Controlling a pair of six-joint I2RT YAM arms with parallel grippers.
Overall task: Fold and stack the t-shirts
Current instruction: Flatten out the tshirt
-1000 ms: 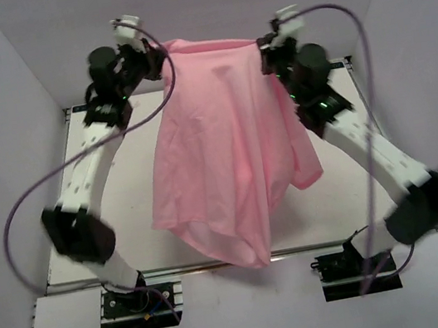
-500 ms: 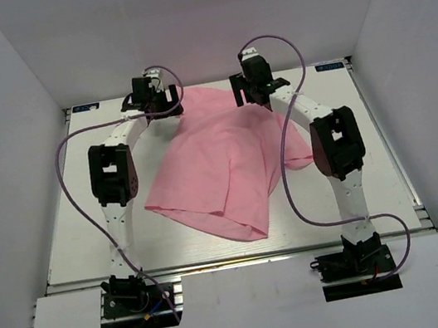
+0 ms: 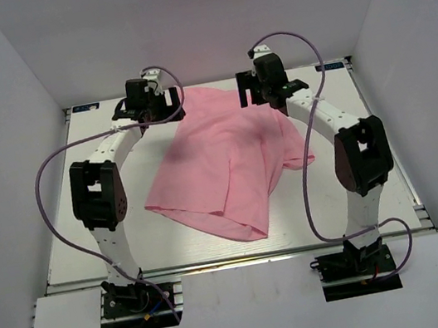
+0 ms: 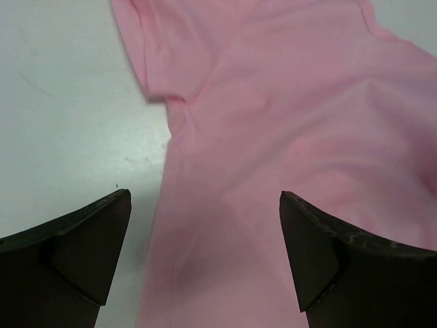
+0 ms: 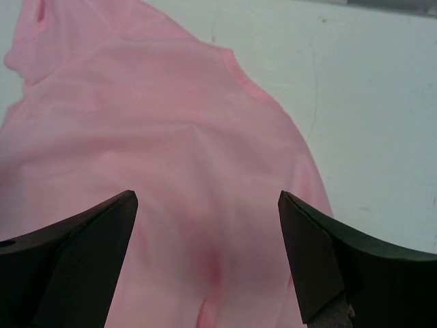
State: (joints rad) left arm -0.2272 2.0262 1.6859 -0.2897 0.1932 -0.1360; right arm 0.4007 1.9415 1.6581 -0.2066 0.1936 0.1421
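A plain light pink t-shirt [image 3: 222,159] lies loosely rumpled on the white table, spreading from the far edge almost to the near edge. My left gripper [image 3: 169,105] hovers over its far left corner, jaws open with only cloth below them [image 4: 205,205]. Over the shirt's far right corner my right gripper [image 3: 247,90] also stands open, holding nothing [image 5: 208,205]. Both arms are stretched far forward across the table.
The white table [image 3: 66,206] is boxed in by grey walls on the left, right and far sides. A metal rail [image 3: 218,258] runs along the near edge, with both arm bases on its near side. Purple cables loop beside each arm.
A second ago both grippers held the shirt up high by its top corners. They came down to the far edge, opened and let it go; the shirt now lies on the table.
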